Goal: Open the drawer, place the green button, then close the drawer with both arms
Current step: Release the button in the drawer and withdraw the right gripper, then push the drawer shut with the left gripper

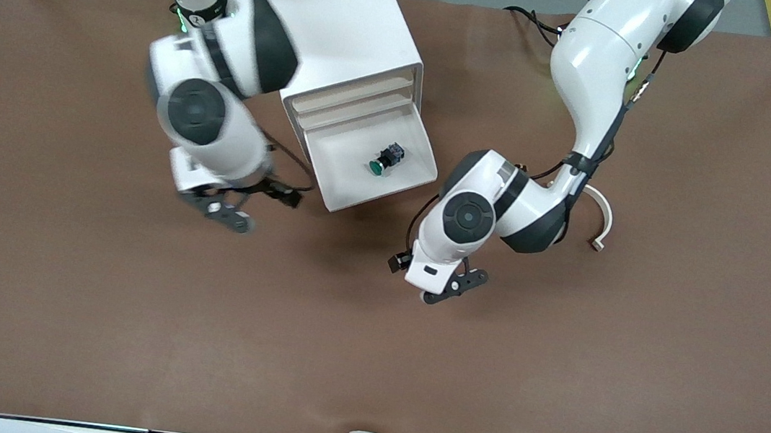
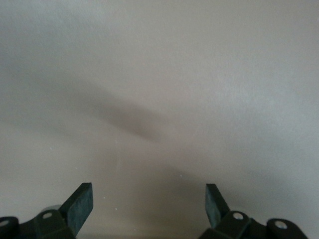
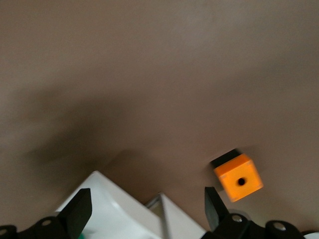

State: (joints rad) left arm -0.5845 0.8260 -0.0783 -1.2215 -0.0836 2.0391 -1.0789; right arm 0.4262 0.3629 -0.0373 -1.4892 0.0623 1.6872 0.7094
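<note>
The green-capped button (image 1: 385,158) is seen lying on its side in the smooth white plastic drawer (image 1: 413,177), cap camera-ward, between the spread-fingered right gripper (image 1: 230,212) and equally spread left gripper (image 1: 456,285).

I count one white boxy cabinet (image 1: 348,31) with one shallow white drawer (image 1: 362,170) pulled out, one green-capped push button (image 1: 384,160) inside it, one orange cube with a hole (image 3: 238,177), and my two black two-finger grippers (image 1: 454,286) (image 1: 226,213).
</note>
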